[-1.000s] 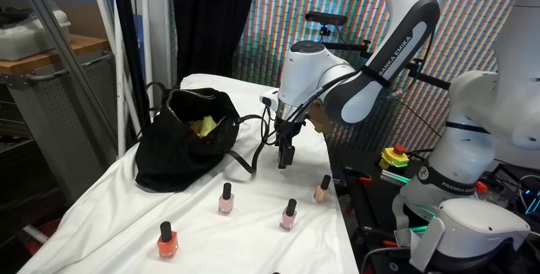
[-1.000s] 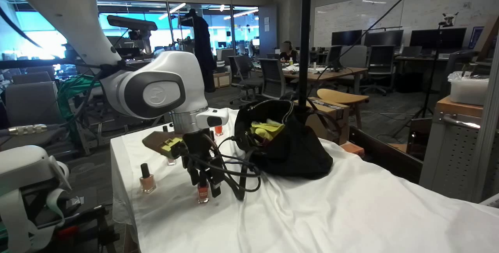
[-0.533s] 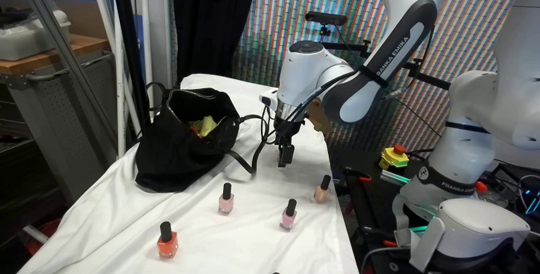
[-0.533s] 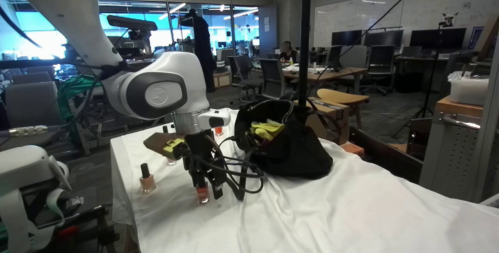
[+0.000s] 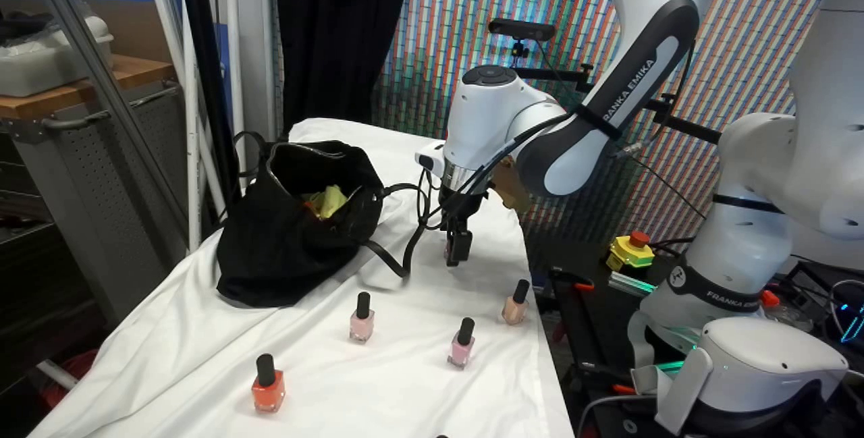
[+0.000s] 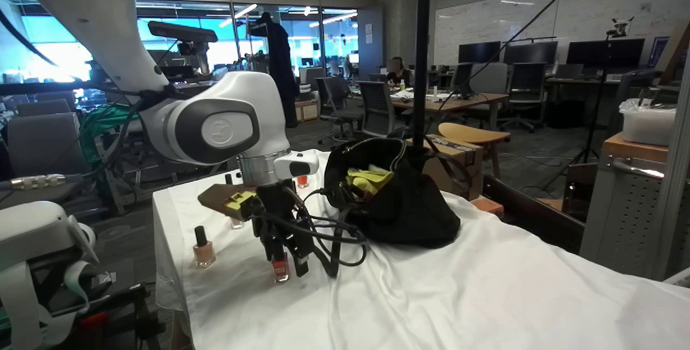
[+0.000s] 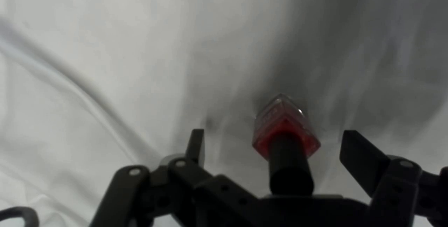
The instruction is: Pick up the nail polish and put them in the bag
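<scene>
A red nail polish bottle [image 7: 285, 132] with a black cap stands upright on the white cloth. My gripper [image 7: 273, 137] is open around it, a finger on each side with a gap to the glass. In an exterior view that red bottle [image 6: 281, 270] shows below the gripper [image 6: 287, 262]. More nail polish stands upright nearer that camera: an orange-red bottle [image 5: 268, 389], a pale pink one [image 5: 362, 325], a lilac-pink one [image 5: 461, 349] and a peach one [image 5: 514, 308]. The black bag [image 5: 283, 249] slouches with its mouth open, yellow-green stuff [image 5: 329, 202] inside.
A loop handle [image 5: 398, 262] of the bag lies on the cloth close beside the gripper. Cables [image 6: 361, 253] hang in a loop from the wrist. The cap of another bottle [image 5: 442, 436] peeks in at the picture's bottom edge. White cloth [image 5: 405, 397] covers the table, whose edge runs beside the peach bottle.
The arm has shifted only very slightly, staying low over the red bottle with the gripper open throughout. Bottles and bag keep their places.
</scene>
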{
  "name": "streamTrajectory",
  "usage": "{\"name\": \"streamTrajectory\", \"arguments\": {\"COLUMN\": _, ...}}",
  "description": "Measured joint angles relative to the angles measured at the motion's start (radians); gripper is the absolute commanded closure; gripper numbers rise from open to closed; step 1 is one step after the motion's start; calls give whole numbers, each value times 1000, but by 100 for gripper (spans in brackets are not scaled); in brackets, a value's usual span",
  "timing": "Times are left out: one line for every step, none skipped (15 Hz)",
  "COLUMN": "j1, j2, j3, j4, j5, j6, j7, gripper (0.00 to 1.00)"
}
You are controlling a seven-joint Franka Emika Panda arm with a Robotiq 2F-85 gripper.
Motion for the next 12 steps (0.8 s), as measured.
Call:
{"name": "streamTrajectory", "arguments": {"j1": 0, "j2": 0, "j3": 0, "j4": 0, "j5": -4, "j6": -2, "j7": 0, "gripper": 0}}
{"name": "streamTrajectory", "arguments": {"j1": 1, "j2": -1, "j3": 0, "j4": 0, "j5": -10, "j6": -3, "j7": 0, "gripper": 0}}
{"name": "streamTrajectory", "arguments": {"j1": 1, "j2": -1, "j3": 0, "j4": 0, "j5": -15, "j6": -4, "j7": 0, "gripper": 0}}
{"name": "streamTrajectory", "arguments": {"j1": 1, "j2": -1, "j3": 0, "j4": 0, "j5": -20, "j6": -5, "j7": 0, "gripper": 0}}
{"name": "streamTrajectory", "arguments": {"j1": 2, "j2": -1, "j3": 0, "j4": 0, "j5": -27, "j6": -5, "j7": 0, "gripper": 0}}
{"name": "streamTrajectory", "arguments": {"j1": 2, "j2": -1, "j3": 0, "j4": 0, "j5": -33, "j6": -6, "j7": 0, "gripper": 0}}
{"name": "streamTrajectory", "arguments": {"j1": 2, "j2": -1, "j3": 0, "j4": 0, "j5": -39, "j6": -7, "j7": 1, "gripper": 0}}
{"name": "streamTrajectory", "arguments": {"j1": 2, "j2": -2, "j3": 0, "j4": -1, "j5": -45, "j6": -8, "j7": 1, "gripper": 0}}
{"name": "streamTrajectory", "arguments": {"j1": 3, "j2": -2, "j3": 0, "j4": -1, "j5": -50, "j6": -8, "j7": 1, "gripper": 0}}
{"name": "streamTrajectory", "arguments": {"j1": 3, "j2": -2, "j3": 0, "j4": -1, "j5": -53, "j6": -9, "j7": 1, "gripper": 0}}
{"name": "streamTrajectory", "arguments": {"j1": 3, "j2": -3, "j3": 0, "j4": -2, "j5": -55, "j6": -9, "j7": 1, "gripper": 0}}
{"name": "streamTrajectory", "arguments": {"j1": 3, "j2": -3, "j3": 0, "j4": -2, "j5": -56, "j6": -9, "j7": 1, "gripper": 1}}
